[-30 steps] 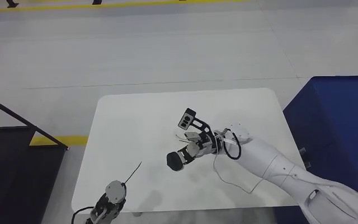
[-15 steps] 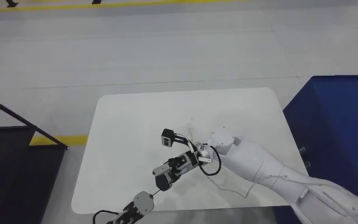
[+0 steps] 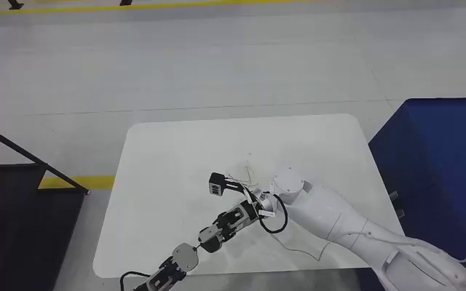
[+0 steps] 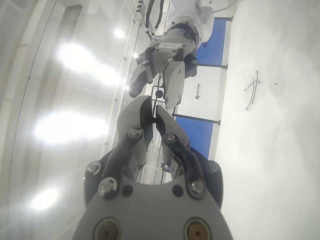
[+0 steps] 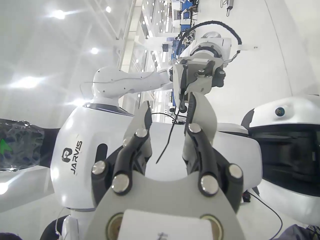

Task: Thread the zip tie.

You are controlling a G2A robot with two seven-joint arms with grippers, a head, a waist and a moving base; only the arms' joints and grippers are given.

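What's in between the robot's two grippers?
A thin black zip tie. The left gripper is shut on it, and in the right wrist view its loose end pokes between the open fingers of the right gripper.

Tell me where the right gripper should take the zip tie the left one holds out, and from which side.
Grip the free tail of the zip tie, a little back from its tip. The left gripper is shut on the other end, and the thin strap points between the open fingers of the right gripper. So it is probably best to come head-on along its length and close across it.
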